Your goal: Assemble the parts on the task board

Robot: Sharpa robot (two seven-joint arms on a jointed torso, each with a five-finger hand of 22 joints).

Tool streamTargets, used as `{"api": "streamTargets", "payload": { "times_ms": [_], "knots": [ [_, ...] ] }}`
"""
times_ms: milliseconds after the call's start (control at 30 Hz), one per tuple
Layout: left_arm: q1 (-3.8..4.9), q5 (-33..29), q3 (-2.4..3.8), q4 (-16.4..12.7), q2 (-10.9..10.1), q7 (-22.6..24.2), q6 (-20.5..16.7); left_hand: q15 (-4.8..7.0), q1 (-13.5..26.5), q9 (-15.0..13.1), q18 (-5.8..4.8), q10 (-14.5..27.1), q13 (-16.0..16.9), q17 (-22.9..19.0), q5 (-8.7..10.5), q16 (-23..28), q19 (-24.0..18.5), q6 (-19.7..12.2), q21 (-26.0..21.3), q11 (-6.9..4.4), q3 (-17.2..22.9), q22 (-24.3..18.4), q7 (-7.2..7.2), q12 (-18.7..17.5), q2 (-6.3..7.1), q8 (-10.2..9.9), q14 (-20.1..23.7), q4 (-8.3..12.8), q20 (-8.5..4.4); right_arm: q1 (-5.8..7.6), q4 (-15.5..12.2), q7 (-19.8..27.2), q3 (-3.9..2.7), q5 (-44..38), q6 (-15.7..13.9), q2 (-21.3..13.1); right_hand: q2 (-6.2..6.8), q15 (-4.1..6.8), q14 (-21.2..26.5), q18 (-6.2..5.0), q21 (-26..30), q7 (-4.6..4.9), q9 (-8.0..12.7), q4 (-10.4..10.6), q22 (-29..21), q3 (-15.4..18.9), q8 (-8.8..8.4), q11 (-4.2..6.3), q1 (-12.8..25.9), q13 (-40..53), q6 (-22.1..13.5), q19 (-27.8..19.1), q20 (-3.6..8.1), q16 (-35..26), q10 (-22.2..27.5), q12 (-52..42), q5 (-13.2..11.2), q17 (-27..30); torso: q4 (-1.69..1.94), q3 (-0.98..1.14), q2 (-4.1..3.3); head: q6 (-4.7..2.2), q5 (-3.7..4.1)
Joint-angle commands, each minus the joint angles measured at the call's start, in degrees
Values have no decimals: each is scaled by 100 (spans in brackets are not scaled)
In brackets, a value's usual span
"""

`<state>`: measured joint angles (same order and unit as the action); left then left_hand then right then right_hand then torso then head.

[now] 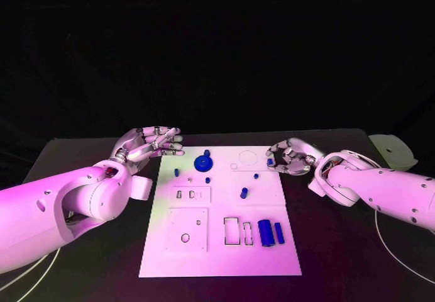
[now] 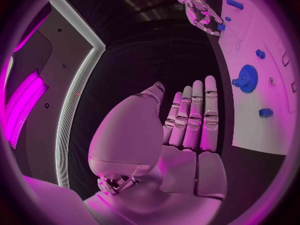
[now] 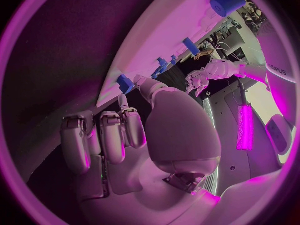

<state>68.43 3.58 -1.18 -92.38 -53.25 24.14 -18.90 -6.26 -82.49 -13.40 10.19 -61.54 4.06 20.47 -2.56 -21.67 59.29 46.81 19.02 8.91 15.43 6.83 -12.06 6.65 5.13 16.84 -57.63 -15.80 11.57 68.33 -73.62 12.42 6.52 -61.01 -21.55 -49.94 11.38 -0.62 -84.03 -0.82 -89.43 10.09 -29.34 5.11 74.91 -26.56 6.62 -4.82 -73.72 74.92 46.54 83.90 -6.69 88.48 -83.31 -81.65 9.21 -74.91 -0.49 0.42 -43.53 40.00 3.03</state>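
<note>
The white task board (image 1: 222,251) lies in the middle of the black table. On its far half are a blue gear (image 1: 204,163) and several small blue parts, among them one at the right edge (image 1: 270,162). A blue cylinder (image 1: 266,233) and a thin blue piece (image 1: 280,233) lie near the board's right side, closer in. My left hand (image 1: 149,146) hovers off the board's far left corner with its fingers straight and together, holding nothing (image 2: 187,130). My right hand (image 1: 290,157) is at the far right edge with half-curled fingers. Its thumb tip is beside the edge part (image 3: 125,82), and the hand grips nothing.
The board has several cut-out recesses, including rectangular slots (image 1: 232,231) and a square plate with a hole (image 1: 187,229). A pale object (image 1: 394,151) sits at the table's far right corner. Thin cables run along the table on both sides (image 1: 399,251).
</note>
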Motion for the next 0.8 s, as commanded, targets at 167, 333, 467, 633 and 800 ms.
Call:
{"api": "streamTargets", "payload": {
  "times_ms": [167, 333, 467, 633, 800],
  "knots": [
    [3, -10, 4, -5, 9, 52, 109, 16, -21, 8, 28, 36, -10, 10, -32, 38, 27, -4, 21, -6, 34, -6, 24, -32, 29, -21, 6, -6, 14, -15, 45, -78, -1, -99, 99, 28, -72, -46, -518, 67, -15, 6, -62, -27, 1466, -27, 111, -40, -7, 737, 238, 569, -52, 34, -15, -48, 28, -1163, -7, 5, 0, 9, -7],
    [3, -10, 4, -3, 8, 48, 108, 16, -21, 8, 28, 36, -10, 10, -32, 38, 27, -4, 21, -6, 34, -6, 24, -32, 29, -21, 6, -6, 14, -16, 58, -85, -1, -101, 98, 35, -105, -31, -518, 68, -19, -21, -111, -33, 1470, -45, 211, -19, 5, 751, 400, 573, -47, 34, -28, -64, 31, -1163, -5, 5, 0, 14, -4],
    [3, -10, 4, -1, 8, 46, 108, 16, -21, 8, 28, 36, -10, 10, -32, 38, 27, -4, 21, -6, 34, -6, 24, -32, 29, -21, 6, -6, 14, -17, 64, -89, -1, -102, 108, 45, -122, -19, -518, 71, -28, -38, -130, -38, 1480, -55, 249, -5, 7, 764, 456, 582, -39, 35, -41, -78, 32, -1166, -5, 6, -3, 22, 1],
    [3, -10, 4, 0, 7, 43, 107, 14, -19, 9, 27, 39, -11, 14, -32, 41, 27, -5, 20, -2, 41, -7, 16, -41, 25, -24, 6, -8, 14, -22, 70, -96, -1, -103, 114, 60, -132, -12, -520, 71, -28, -48, -140, -40, 1480, -62, 271, 4, 8, 771, 489, 582, -33, 37, -48, -85, 30, -1171, -6, 7, -2, 25, 2],
    [3, -10, 4, 2, 5, 41, 106, 14, -19, 9, 27, 39, -11, 14, -32, 41, 27, -5, 20, -2, 41, -7, 16, -41, 25, -24, 6, -8, 14, -26, 78, -108, -1, -104, 74, 69, -166, 3, -519, 72, -30, -66, -157, -34, 1482, -78, 306, 19, 18, 782, 540, 584, -22, 37, -60, -97, 26, -1170, -2, 4, -4, 26, 14]
  ]
}}
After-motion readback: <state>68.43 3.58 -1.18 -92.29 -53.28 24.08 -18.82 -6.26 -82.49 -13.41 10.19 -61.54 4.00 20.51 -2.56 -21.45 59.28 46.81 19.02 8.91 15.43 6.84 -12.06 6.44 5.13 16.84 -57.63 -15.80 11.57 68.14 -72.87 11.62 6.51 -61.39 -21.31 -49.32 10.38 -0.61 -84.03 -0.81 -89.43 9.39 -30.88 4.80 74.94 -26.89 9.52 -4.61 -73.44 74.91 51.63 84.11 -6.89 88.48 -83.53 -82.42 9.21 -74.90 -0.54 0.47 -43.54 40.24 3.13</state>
